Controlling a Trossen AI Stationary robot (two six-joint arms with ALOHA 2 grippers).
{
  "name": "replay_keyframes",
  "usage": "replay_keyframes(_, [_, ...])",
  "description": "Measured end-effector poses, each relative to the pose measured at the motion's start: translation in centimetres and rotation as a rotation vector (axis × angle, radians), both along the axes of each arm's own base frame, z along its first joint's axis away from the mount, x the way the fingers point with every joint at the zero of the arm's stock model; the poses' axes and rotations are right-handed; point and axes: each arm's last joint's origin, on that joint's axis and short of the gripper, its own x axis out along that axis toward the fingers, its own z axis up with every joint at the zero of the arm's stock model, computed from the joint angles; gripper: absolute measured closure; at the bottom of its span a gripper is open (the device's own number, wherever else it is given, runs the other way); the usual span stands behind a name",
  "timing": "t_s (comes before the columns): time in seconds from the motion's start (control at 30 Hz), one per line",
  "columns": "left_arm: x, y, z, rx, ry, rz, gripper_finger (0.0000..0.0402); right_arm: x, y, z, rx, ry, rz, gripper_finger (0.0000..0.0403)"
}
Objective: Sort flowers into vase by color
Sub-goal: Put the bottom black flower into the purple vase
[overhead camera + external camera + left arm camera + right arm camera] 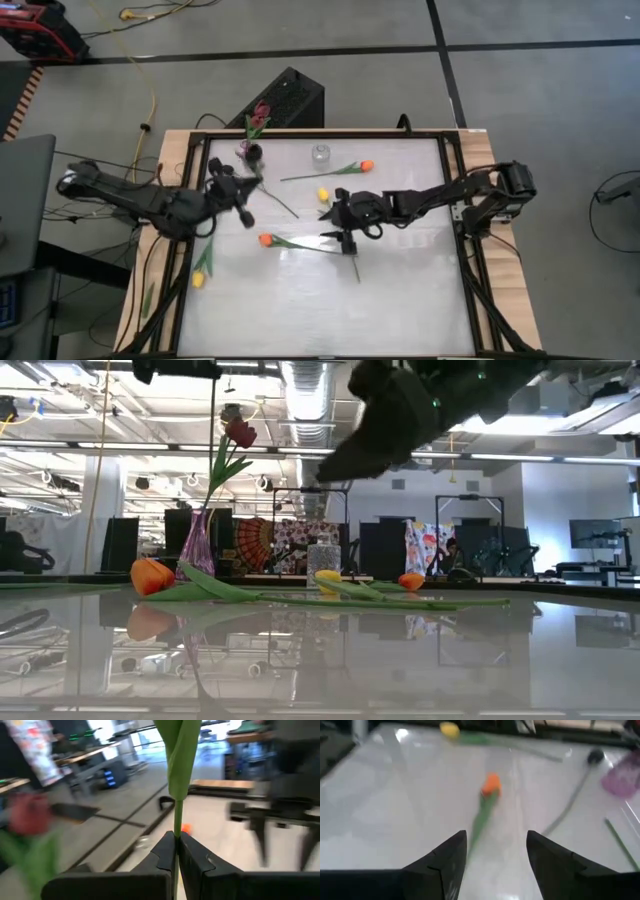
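At twelve o'clock, one red flower (262,112) stands in my vase (250,152); left gripper (176,851) pinches a stem (177,780), right gripper (496,851) spread; five flowers remain.

Two dark, near-black jointed arms are seen from above. The left arm (140,200) is built of slim matte segments, with a pale rounded cap at its base joint and thin dark cables trailing from it. The right arm (450,195) shows a bulkier rounded housing at its base and blocky links along its length. The left end effector (176,857) is formed of two flat black fingers with angular, stepped inner edges. The right end effector (496,852) carries two broad black fingers with angular, stepped edges.
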Motion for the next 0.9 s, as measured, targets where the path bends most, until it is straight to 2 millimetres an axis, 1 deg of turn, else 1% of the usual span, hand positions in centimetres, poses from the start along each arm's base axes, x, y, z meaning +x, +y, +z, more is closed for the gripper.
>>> replay_keyframes(0.27, [-1.5,4.9,0.4,0.012,0.018,0.242,0.0401,-0.8,-3.1,-1.4,-0.037,0.161,-0.057,0.0184])
replay_keyframes(0.47, [-3.0,7.5,0.9,-0.011,-0.018,0.331,0.0401,-1.3,-5.7,-1.2,-0.018,0.177,-0.027,0.0184])
replay_keyframes(0.67, [-3.6,10.1,0.9,-0.024,-0.015,0.362,0.0401,-1.8,-8.6,-1.0,-0.037,0.154,-0.030,0.0185])
replay_keyframes(0.8, [-3.2,11.9,0.7,-0.028,-0.011,0.322,0.0401,-2.3,-10.7,-1.0,0.006,0.141,-0.034,0.0185])
replay_keyframes(0.9, [-3.2,13.0,0.6,-0.014,-0.011,0.340,0.0401,-2.7,-12.0,-0.9,0.037,0.130,-0.024,0.0185])
